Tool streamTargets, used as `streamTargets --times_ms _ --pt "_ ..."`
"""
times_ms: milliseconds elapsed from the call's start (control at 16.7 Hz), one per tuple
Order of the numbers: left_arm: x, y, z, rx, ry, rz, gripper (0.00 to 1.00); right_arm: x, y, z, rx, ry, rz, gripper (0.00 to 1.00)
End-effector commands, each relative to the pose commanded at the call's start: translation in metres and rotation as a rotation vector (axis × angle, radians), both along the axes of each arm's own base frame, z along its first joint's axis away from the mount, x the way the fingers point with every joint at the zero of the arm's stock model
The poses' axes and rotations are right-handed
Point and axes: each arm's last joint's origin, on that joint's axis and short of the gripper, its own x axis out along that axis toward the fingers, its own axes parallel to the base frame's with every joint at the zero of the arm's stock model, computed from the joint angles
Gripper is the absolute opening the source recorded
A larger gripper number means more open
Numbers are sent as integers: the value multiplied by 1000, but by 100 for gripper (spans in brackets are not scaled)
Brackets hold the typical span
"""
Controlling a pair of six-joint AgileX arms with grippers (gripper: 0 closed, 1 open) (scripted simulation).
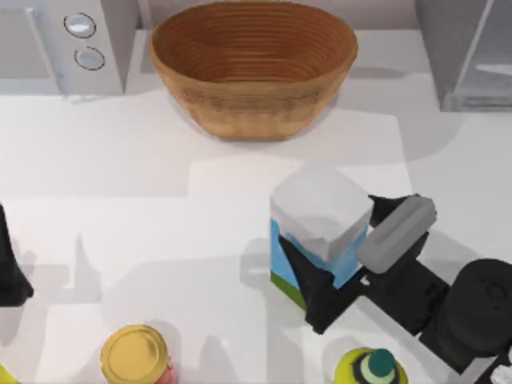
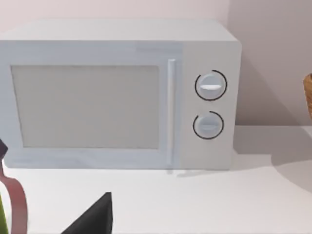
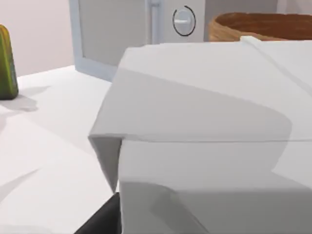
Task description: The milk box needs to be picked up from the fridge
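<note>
Right claw (image 1: pixel 340 276) reaches in low, clamping the milk box (image 1: pixel 318 220).

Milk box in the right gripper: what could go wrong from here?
1. The right gripper holds the white-topped, blue-sided milk box by one side, so it may tilt or slip.
2. The yellow-green bottle with teal cap sits close by the arm; a swing could knock it.

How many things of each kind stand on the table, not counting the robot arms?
Appliances: 2, the microwave and the fridge
Baskets: 1, the wicker basket
Cartons: 1, the milk box
Cans: 1, the gold-lidded can
Bottles: 1, the yellow-green bottle with teal cap
Other items: 1, the green-and-yellow item at the far left
Total: 7
</note>
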Motion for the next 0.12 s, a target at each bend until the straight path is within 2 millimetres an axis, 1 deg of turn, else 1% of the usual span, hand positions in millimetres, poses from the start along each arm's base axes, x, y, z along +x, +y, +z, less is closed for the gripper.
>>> streamTargets --times_ms 120 --pt "0 0 0 0 0 0 100 0 0 0 0 0 0 100"
